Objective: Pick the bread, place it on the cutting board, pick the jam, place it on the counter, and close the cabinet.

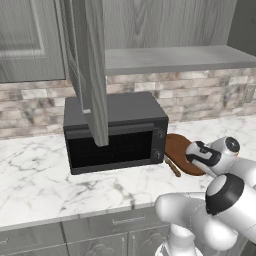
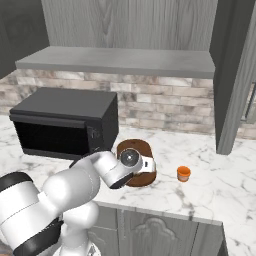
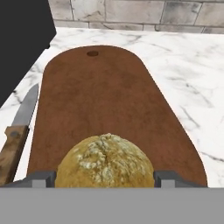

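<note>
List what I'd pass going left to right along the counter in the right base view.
Black microwave → cutting board, with the robot's hand over it → small orange jam jar → open cabinet door hanging above the counter.

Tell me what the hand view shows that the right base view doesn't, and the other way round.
Hand view alone: the round golden-brown bread between the gripper's fingers over the board's near end, and a steel knife with a wooden handle lying beside the board.

Right base view alone: the small orange jam jar standing on the counter apart from the board, the black microwave's front, the grey cabinet shelf and an open cabinet door.

Both: the dark reddish-brown wooden cutting board, the white marble counter, the brick backsplash.
</note>
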Controlling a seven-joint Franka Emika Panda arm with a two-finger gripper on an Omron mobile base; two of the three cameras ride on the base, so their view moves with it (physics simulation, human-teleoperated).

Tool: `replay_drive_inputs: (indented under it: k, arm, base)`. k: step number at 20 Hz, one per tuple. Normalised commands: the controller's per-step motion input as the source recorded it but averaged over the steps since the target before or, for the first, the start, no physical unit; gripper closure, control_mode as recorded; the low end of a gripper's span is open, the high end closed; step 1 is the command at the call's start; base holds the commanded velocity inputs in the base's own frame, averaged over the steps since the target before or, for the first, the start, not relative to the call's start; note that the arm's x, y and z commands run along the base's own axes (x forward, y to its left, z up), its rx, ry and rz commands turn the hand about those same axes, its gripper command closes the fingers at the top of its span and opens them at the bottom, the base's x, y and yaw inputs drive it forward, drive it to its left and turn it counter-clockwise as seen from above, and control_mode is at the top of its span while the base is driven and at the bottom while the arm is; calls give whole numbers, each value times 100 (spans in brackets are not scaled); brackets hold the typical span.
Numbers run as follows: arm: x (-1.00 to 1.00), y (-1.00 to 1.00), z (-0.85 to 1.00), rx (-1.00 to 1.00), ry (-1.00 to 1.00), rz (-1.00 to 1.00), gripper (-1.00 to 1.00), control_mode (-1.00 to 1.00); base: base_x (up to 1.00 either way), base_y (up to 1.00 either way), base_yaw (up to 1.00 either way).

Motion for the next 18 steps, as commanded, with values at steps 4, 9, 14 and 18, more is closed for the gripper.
replay_drive_inputs:
  k: [4,9,14,18]
  arm:
    - [0,0,-1,0,3,0,100,-100]
    - [0,0,0,0,2,0,-100,-100]
    - [0,0,0,0,0,0,-100,-100]
    - [-6,0,0,0,0,0,-100,-100]
  base:
    - [0,0,0]
    - [0,0,0]
    - [0,0,0]
    - [0,0,0]
